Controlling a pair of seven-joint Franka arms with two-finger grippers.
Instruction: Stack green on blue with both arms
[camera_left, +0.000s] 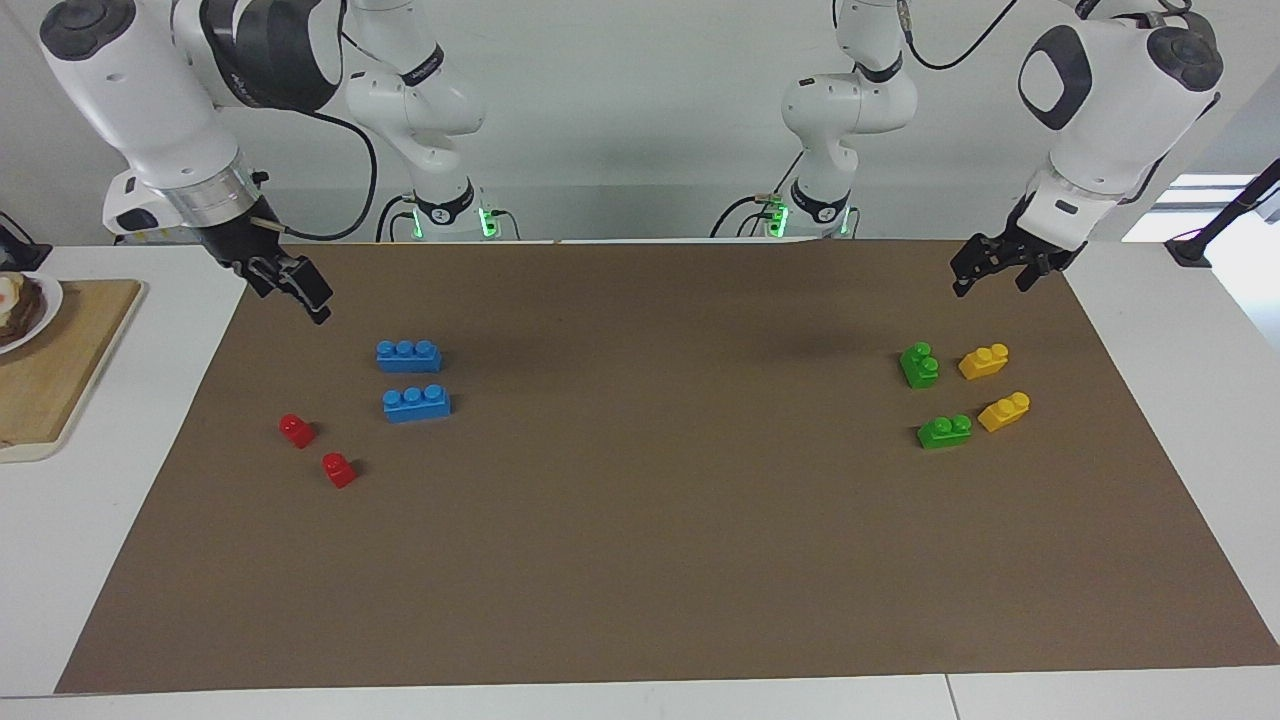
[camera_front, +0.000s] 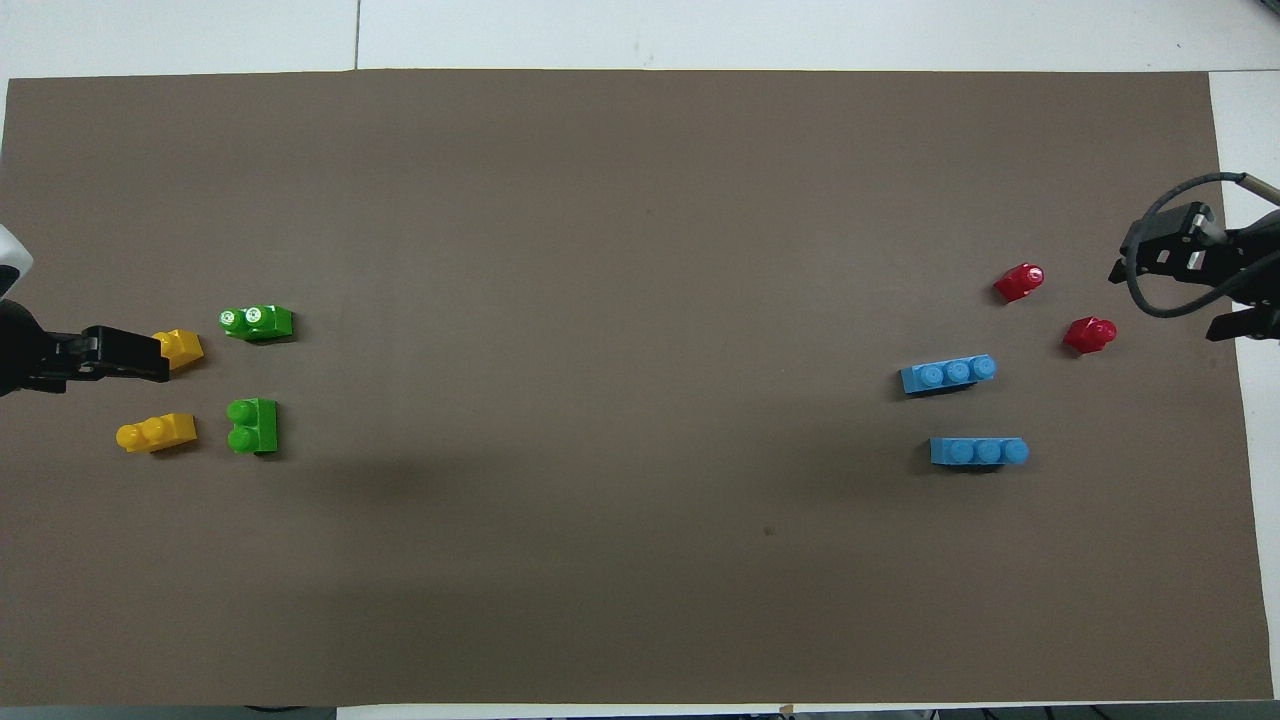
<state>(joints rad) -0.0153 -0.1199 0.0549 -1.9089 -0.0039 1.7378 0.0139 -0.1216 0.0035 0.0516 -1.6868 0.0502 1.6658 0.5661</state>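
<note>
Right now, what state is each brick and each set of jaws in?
Green bricks: loose on the mat, unstacked.
Blue bricks: loose on the mat, studs up, nothing on them.
Yellow bricks: loose beside the green ones.
Red bricks: loose, apart.
Left gripper: raised, jaws open, empty.
Right gripper: raised, jaws open, empty.

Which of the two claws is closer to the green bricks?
Left. The left gripper hangs above the mat beside the green bricks; the right gripper is at the other end, by the blue bricks.
</note>
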